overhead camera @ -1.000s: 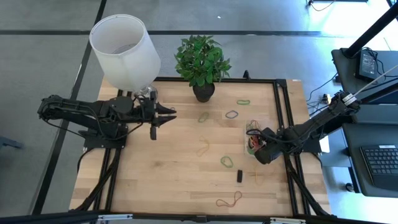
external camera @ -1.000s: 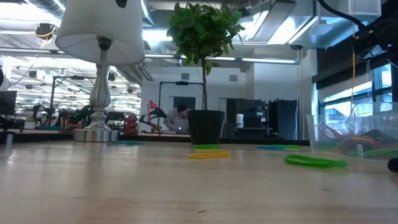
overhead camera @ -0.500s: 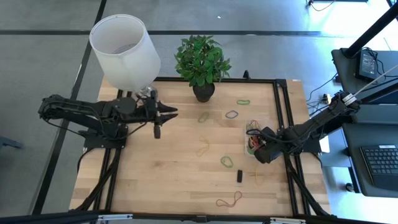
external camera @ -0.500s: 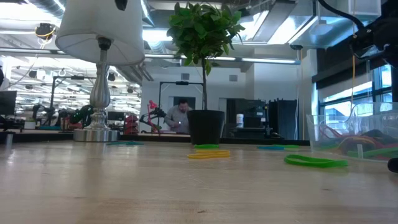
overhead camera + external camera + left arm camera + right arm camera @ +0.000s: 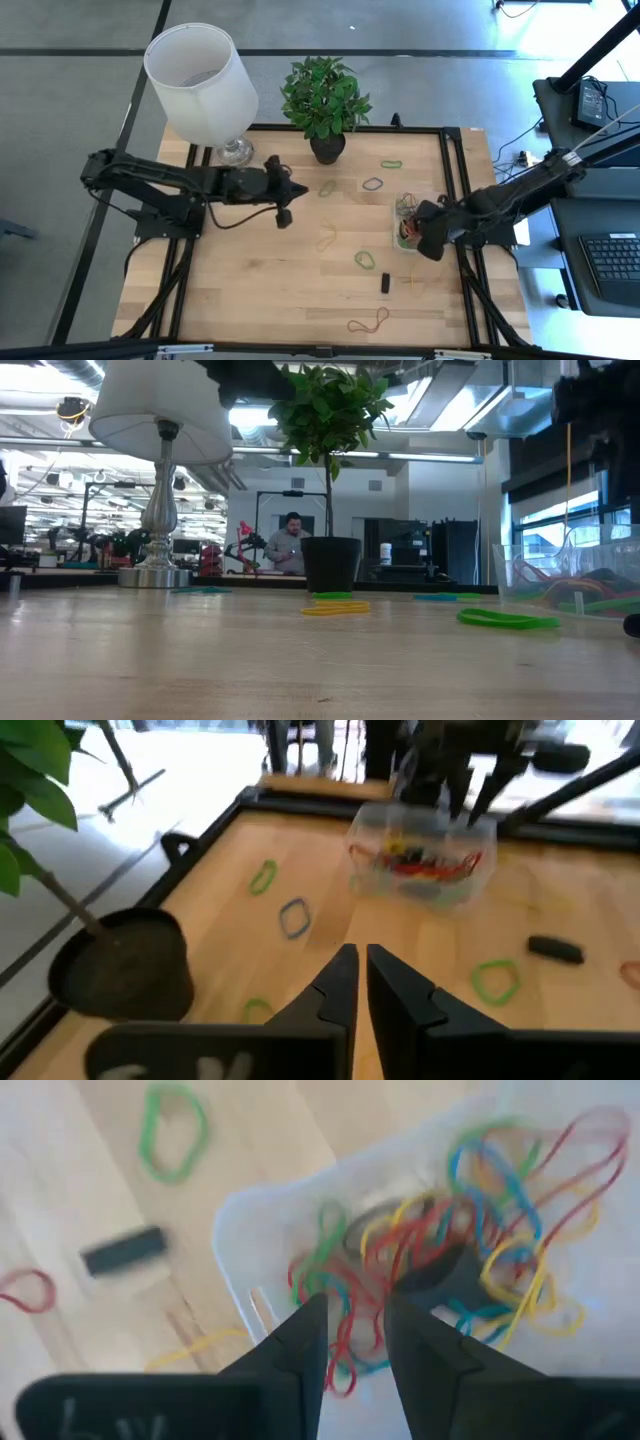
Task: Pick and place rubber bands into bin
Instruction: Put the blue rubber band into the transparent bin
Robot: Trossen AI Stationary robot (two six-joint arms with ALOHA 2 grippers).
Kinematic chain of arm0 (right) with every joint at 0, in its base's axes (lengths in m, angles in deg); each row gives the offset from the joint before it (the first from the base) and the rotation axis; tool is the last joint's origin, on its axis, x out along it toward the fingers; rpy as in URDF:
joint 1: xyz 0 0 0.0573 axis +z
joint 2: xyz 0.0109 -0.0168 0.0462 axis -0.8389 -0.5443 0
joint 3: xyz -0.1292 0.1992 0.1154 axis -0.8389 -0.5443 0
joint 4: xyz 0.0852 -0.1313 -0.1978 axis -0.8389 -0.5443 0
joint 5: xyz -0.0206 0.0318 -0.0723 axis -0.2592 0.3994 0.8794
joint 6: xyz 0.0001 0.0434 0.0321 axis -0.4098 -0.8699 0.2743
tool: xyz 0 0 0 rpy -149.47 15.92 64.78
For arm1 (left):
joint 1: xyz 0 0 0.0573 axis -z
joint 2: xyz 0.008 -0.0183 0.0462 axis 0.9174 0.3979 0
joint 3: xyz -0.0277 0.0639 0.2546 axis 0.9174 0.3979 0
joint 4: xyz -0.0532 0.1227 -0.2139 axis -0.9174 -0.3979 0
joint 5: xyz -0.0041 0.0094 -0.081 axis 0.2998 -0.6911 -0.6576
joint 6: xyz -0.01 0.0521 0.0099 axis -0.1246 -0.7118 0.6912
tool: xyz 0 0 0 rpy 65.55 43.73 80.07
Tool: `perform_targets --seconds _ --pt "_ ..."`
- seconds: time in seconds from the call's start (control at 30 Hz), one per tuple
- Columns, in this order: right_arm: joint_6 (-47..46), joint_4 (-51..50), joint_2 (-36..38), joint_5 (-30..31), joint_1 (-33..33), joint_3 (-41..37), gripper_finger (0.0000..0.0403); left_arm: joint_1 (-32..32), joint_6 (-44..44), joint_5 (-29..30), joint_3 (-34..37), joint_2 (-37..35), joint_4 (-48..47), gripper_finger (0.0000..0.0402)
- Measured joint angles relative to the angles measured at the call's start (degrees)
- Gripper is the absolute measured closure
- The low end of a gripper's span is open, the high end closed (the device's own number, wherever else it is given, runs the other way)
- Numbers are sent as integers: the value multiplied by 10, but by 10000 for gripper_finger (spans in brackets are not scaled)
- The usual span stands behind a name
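Right wrist view, right gripper [image 5: 352, 1342] above bin [image 5: 262, 1220], rubber bands [image 5: 480, 1250] below

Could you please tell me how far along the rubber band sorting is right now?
Partly done. The bin already holds a tangle of coloured bands. The right gripper hovers over the bin, apparently empty. The left gripper is nearly shut with nothing visible in it, reaching toward mid-table. Left: a green band, a blue one, a red one and several more loose on the table.
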Motion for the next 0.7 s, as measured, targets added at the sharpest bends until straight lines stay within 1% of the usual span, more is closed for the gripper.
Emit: perform_targets --seconds 0.1,0.17,0.27,0.37,0.47,0.6,0.7 --pt "62 13 61 11 -33 0 300 -16 2 0 -40 22 -78 394" --pt "113 43 108 11 -59 -9 300 -30 6 0 -64 33 -127 399" --pt "180 114 184 8 -101 -39 300 -56 19 0 -85 41 -174 398" --pt "221 183 252 8 -134 -78 300 -87 11 -7 -86 41 -212 392" --pt "221 246 301 19 -159 -113 300 -129 10 -22 -86 41 -275 377" --pt "215 276 342 30 -182 -150 300 -190 15 -43 -81 60 -326 340" --pt "200 274 355 38 -194 -167 300 -231 32 -51 -81 84 -330 306"
